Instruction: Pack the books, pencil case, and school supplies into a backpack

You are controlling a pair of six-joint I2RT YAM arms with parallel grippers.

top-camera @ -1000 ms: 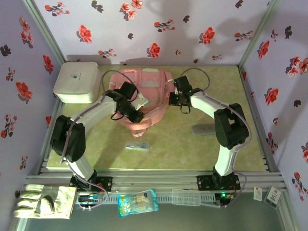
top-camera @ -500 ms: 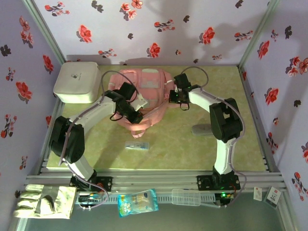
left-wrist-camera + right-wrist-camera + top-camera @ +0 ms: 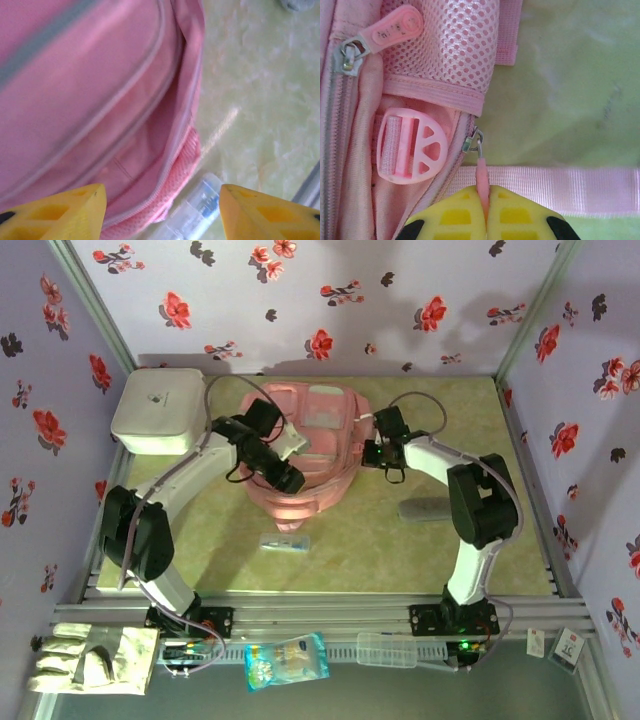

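The pink backpack (image 3: 300,435) lies in the middle of the table, its main compartment gaping in the left wrist view (image 3: 150,125). My left gripper (image 3: 288,478) (image 3: 162,192) hovers open over the backpack's near edge, holding nothing. A small clear packet of school supplies (image 3: 285,542) (image 3: 197,210) lies just in front. My right gripper (image 3: 372,452) (image 3: 487,195) is shut on the pink zipper pull (image 3: 482,172) at the backpack's right side. The grey pencil case (image 3: 424,508) lies to the right on the table. The books are out of view.
A white rounded box (image 3: 160,410) stands at the back left corner. A blue-white bag (image 3: 287,660) and a glove (image 3: 95,658) lie off the table, in front of the rail. A pink strap (image 3: 560,187) runs under my right fingers.
My left gripper has opened and lifted back over the backpack. The right gripper has moved right with the zipper pull, and the backpack has shifted and spread.
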